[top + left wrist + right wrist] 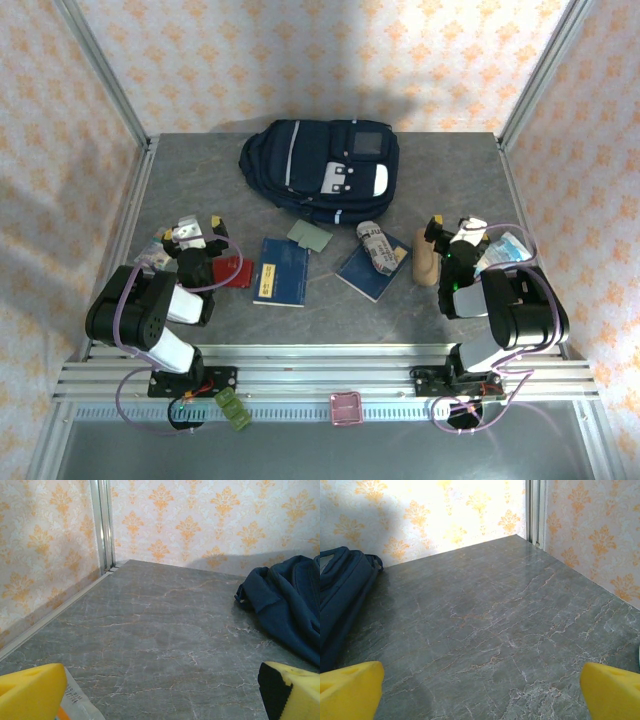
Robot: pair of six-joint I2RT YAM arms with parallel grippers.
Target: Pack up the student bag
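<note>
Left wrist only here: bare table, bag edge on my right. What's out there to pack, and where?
Observer: A left book and a right book, both blue, lie flat in front of the bag.
Operator: Anything on them?
Observer: A white roll lies on the right book.
Operator: State of the other arm?
Observer: The right gripper is open and empty, next to a tan object.

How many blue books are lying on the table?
2. One blue book lies near the middle, in front of the student bag. The other blue book lies to its right, under a white roll. Others may be hidden.
</note>
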